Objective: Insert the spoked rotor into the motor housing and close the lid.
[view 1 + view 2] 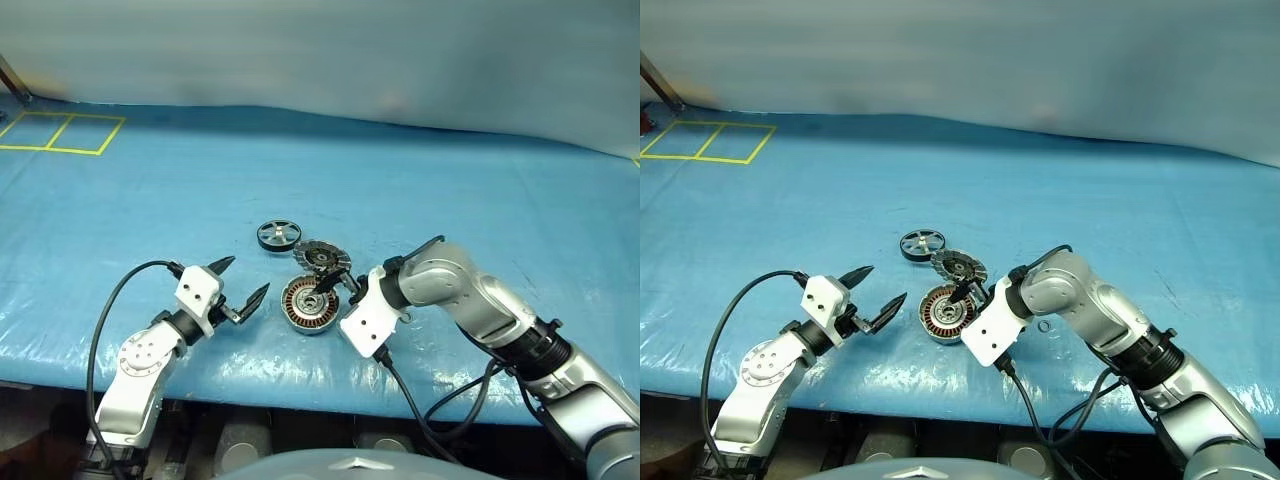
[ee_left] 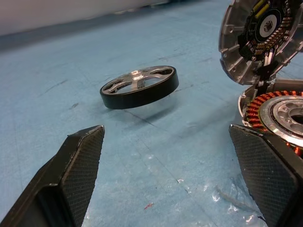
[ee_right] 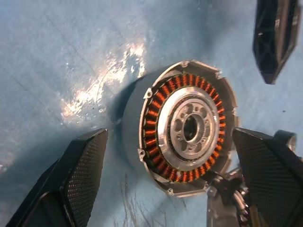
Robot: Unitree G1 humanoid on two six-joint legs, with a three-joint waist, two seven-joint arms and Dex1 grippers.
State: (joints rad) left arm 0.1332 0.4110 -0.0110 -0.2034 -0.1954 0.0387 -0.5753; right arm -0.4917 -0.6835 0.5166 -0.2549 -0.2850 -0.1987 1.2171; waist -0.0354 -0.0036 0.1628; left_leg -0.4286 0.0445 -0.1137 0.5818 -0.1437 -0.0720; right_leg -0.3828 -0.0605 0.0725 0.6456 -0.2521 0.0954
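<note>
The dark spoked rotor lies flat on the blue table cover, apart from both grippers. Just nearer sits the motor housing, its copper windings facing up and nothing inside. The lid stands tilted open at the housing's far rim, showing its ribbed inner face. My right gripper hangs open just above the housing's right side; in the right wrist view its fingers straddle the housing without touching it. My left gripper is open and holds nothing, left of the housing, pointing toward the rotor.
Yellow tape squares mark the table's far left corner. The table's front edge runs close below both grippers. Black cables loop from each wrist. Wide blue surface stretches behind and to both sides of the parts.
</note>
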